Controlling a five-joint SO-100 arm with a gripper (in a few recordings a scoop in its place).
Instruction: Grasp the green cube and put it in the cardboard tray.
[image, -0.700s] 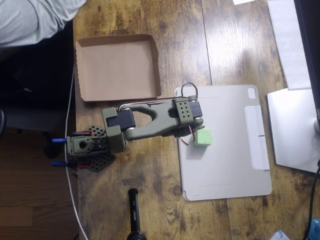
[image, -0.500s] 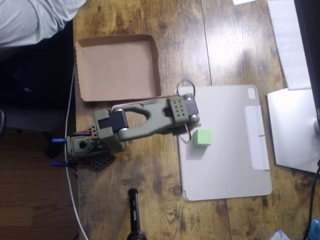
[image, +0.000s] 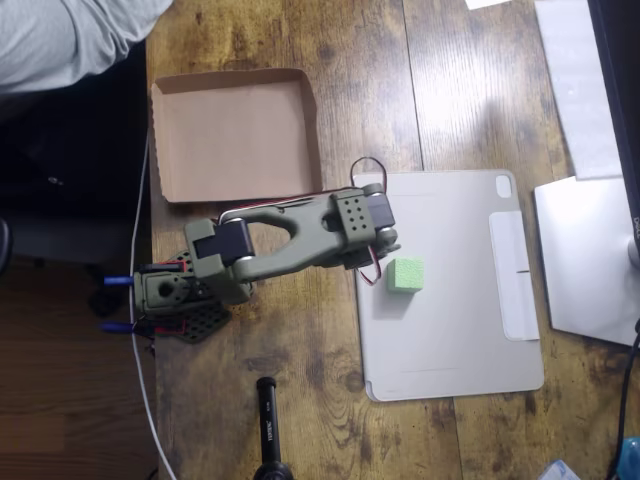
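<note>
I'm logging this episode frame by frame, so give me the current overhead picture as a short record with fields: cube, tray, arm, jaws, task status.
cube: green cube lies on the flat grey tablet cover, right of the arm's head
tray: cardboard tray on the wooden table, upper left, nothing in it
arm: olive arm, its head at the cover's left edge, beside the cube
jaws: hidden under the arm's head; open or shut cannot be told
task status: cube not in the tray

cube (image: 405, 275) on tablet cover (image: 470, 330), tray (image: 235, 135) upper left
</note>
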